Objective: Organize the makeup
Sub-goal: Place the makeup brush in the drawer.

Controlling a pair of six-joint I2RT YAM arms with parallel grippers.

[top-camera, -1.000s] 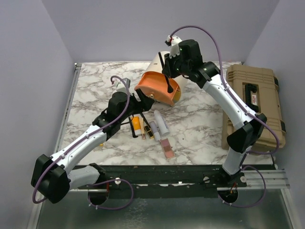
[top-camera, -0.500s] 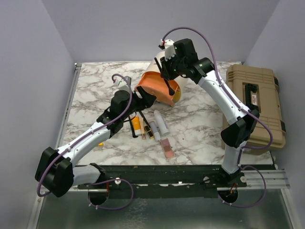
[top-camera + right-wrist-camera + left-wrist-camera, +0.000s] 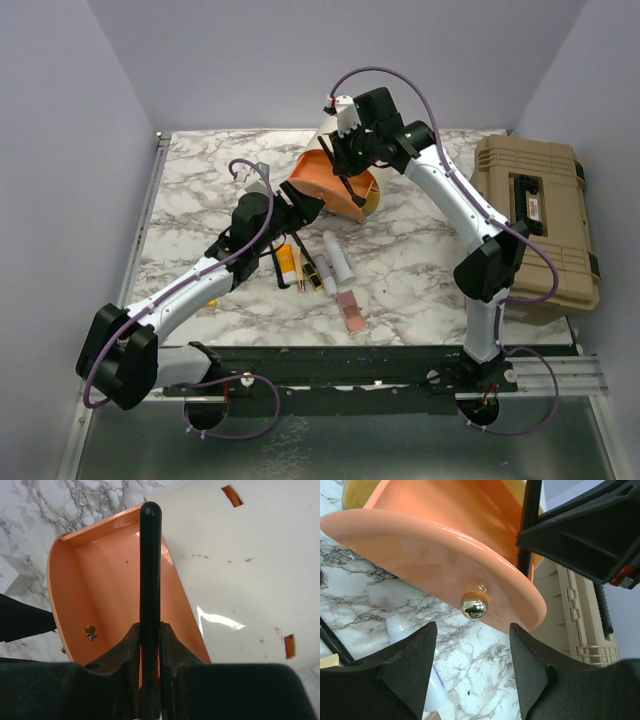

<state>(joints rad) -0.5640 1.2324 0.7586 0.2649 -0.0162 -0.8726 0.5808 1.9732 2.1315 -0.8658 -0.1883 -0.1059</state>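
Right gripper (image 3: 149, 630) is up over the cream cylindrical case (image 3: 240, 555), jaws pressed tight on a slim black stick (image 3: 150, 570). It could be a liner pencil or a brush handle, hard to call. Its rounded tip points down into the pulled-out orange drawer (image 3: 100, 580). That drawer looks bare inside, just the screw of its knob showing, so by my read nothing is stowed yet.

Left gripper (image 3: 472, 630) is raised in front of the drawer, jaws spread wide. The gold knob (image 3: 473, 605) is lined up between them but not touched.

On the table (image 3: 200, 180), just in front of the case, the rest waits in a loose cluster:
- the orange tube (image 3: 286, 260)
- the lipsticks (image 3: 308, 272) beside it
- the white tubes (image 3: 340, 262)
- the pink palette (image 3: 350, 311), nearest the arm bases

The tan toolbox (image 3: 535, 215) sits shut, well off to the right.

So this looks like early going: one item is about to go in, and at least four kinds are left to collect.
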